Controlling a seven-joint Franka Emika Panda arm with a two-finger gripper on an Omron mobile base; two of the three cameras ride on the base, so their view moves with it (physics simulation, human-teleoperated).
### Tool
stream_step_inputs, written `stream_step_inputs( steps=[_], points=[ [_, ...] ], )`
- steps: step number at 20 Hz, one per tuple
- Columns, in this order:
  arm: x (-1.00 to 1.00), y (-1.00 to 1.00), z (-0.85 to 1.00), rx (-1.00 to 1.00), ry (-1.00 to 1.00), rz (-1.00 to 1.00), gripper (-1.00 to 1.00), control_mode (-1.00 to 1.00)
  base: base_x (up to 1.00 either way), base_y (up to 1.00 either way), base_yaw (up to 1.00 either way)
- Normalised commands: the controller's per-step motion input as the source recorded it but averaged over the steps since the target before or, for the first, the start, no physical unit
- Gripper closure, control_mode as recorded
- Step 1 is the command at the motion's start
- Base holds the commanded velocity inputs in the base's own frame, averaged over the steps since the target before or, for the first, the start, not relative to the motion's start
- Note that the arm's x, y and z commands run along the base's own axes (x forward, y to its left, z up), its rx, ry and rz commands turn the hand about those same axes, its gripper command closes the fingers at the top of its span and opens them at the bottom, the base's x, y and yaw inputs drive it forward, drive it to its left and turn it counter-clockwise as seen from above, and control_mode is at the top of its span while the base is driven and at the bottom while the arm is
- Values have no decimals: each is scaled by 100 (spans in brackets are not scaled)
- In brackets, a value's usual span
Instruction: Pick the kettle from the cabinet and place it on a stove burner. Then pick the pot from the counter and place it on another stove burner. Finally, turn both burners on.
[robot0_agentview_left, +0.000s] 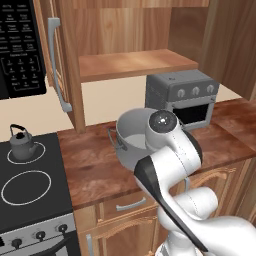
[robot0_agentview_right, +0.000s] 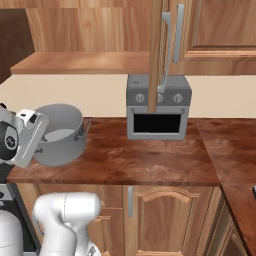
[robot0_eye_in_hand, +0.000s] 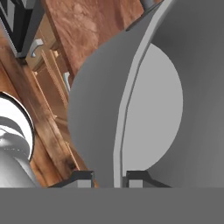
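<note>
1. We see our gripper (robot0_eye_in_hand: 109, 177) pinching the pot's (robot0_agentview_left: 131, 136) wall, one fingertip (robot0_eye_in_hand: 81, 178) outside the rim, the other inside.
2. The pot is on the counter (robot0_agentview_left: 95, 162), near its front edge, tilted, in front of the toaster oven (robot0_agentview_left: 184, 97).
3. The kettle (robot0_agentview_left: 22, 142) stands on the cooktop's (robot0_agentview_left: 30, 205) rear burner (robot0_agentview_left: 26, 152).
4. The cabinet (robot0_agentview_left: 135, 62) shelf above is bare, its door open.
</note>
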Motion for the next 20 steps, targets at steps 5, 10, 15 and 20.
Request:
stream_step_inputs(
  steps=[5, 10, 15, 20],
  points=[
    [-16, -3, 0, 0, -3, 0, 100, 100, -20, -4, 0],
    [0, 0, 0, 0, 0, 0, 100, 100, -57, -13, 0],
    [0, 0, 0, 0, 0, 0, 100, 100, -67, -11, 0],
    [0, 0, 0, 0, 0, 0, 100, 100, -80, -1, 0]
  ],
)
